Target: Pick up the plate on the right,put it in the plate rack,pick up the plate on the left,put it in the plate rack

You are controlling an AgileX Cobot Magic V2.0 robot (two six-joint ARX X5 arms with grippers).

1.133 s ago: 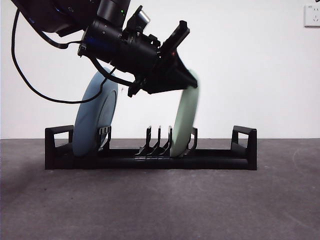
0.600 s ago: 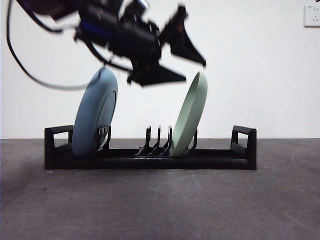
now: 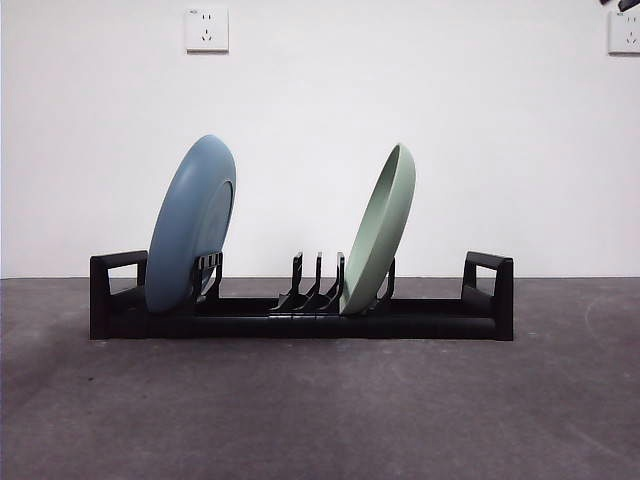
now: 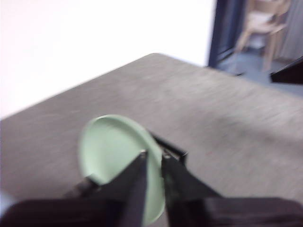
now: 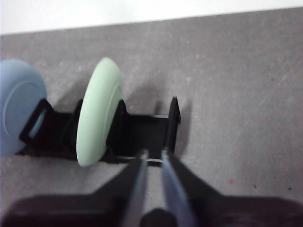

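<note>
The long low black plastic plate rack (image 3: 300, 312) stands on the dark grey textured bench (image 3: 320, 410), with the round matte blue plate (image 3: 192, 225) leaning in its prongs near one handle and the glossy pale green plate (image 3: 380, 228) tilted mid-rack. Both lean steeply; I judge a knock to the rack could tip the green one out. My left claw (image 4: 152, 153) and right claw (image 5: 153, 152) hang above, jaws nearly closed, empty.

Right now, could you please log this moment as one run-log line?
round blue plate: racked, leaning | round pale green plate: racked, leaning | long black plastic plate rack: on table | left gripper: clear | right gripper: clear
</note>
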